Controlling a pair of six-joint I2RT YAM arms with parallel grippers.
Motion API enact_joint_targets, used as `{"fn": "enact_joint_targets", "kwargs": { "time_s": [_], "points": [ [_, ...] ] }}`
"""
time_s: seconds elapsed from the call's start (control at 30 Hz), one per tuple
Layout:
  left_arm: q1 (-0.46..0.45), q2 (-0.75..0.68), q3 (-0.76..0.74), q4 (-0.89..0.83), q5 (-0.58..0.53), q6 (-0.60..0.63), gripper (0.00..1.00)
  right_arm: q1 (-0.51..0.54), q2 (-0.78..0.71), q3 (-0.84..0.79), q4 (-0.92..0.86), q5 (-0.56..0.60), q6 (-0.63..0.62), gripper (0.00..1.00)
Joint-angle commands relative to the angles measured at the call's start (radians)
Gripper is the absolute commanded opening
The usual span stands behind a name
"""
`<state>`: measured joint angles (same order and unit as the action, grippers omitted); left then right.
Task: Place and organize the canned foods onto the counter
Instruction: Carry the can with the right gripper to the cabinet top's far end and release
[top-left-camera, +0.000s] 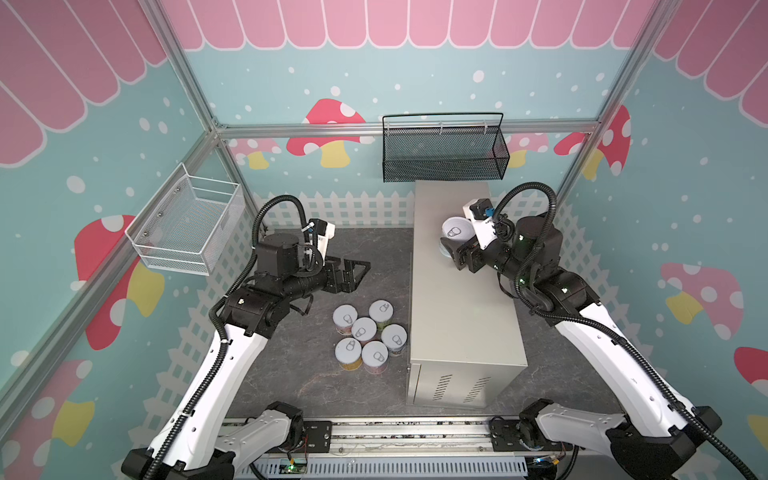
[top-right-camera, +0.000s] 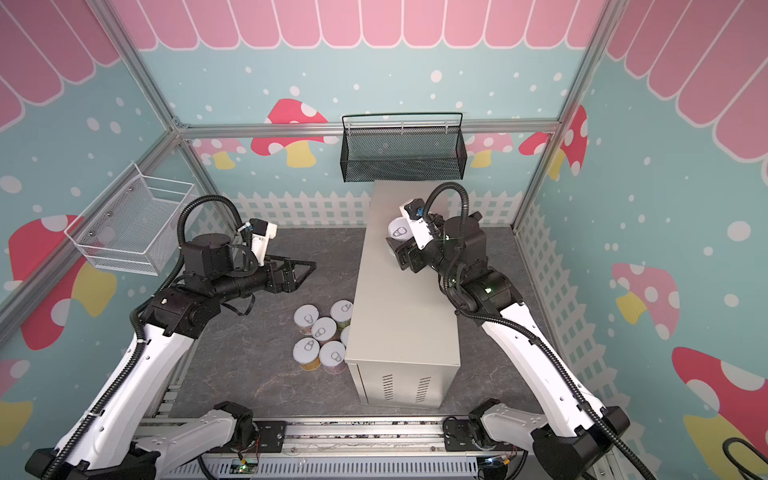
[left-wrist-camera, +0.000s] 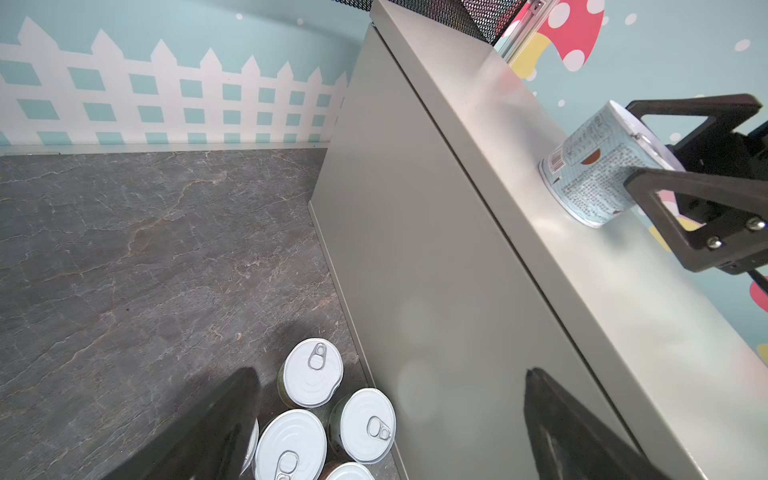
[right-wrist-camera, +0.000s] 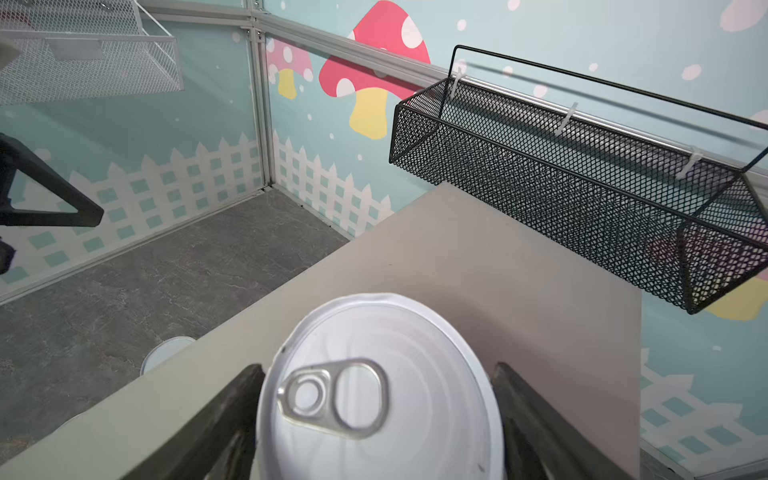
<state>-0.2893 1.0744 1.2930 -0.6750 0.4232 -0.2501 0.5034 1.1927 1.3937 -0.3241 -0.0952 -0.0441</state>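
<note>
The white-blue can (top-left-camera: 455, 230) stands upright on the flat top of the counter (top-left-camera: 461, 316), in its far half and toward the left edge. The left wrist view shows a narrow band of bare metal between the can's base and that edge. The right gripper (right-wrist-camera: 378, 370) reaches in from the right, its dark fingers (right-wrist-camera: 232, 419) flanking the can at lid height, close against the rim; whether they press on it or stand just clear cannot be told. From the can to the near edge the counter's top runs open, and the right arm crosses over its right edge. The black mesh basket (top-left-camera: 444, 158) hangs on the far wall just above the counter's far end, leaving little height there. Left of the counter, on the dark marbled surface (top-left-camera: 299, 365), six other cans (top-left-camera: 364, 330) stand in a tight cluster; the rightmost sits just beside the counter's left wall. The left gripper (top-left-camera: 361, 274) hovers over that surface beyond the cluster's far side, apart from the cans, jaws spread wide and holding nothing, tips pointing right toward the counter. Open surface lies between it and the far wall. The white wire basket (top-left-camera: 187, 224) hangs on the left wall, above and left of the left arm.
</note>
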Motion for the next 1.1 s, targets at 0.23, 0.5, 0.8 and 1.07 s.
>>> {"fn": "enact_joint_targets", "kwargs": {
  "time_s": [0.23,0.5,0.8,1.07],
  "points": [
    [0.004,-0.016,-0.023,0.018,0.009,0.021,0.99,-0.076,0.106,0.097,0.019,0.005,0.005,0.73],
    [0.003,-0.027,-0.031,0.021,0.023,0.026,0.99,-0.187,0.232,0.167,0.077,-0.032,0.018,0.7],
    [-0.003,-0.029,-0.038,0.026,0.026,0.028,0.99,-0.263,0.356,0.229,0.141,-0.019,0.044,0.7],
    [-0.003,-0.031,-0.044,0.032,0.029,0.025,0.99,-0.298,0.459,0.292,0.181,0.007,0.043,0.71]
  ]
}}
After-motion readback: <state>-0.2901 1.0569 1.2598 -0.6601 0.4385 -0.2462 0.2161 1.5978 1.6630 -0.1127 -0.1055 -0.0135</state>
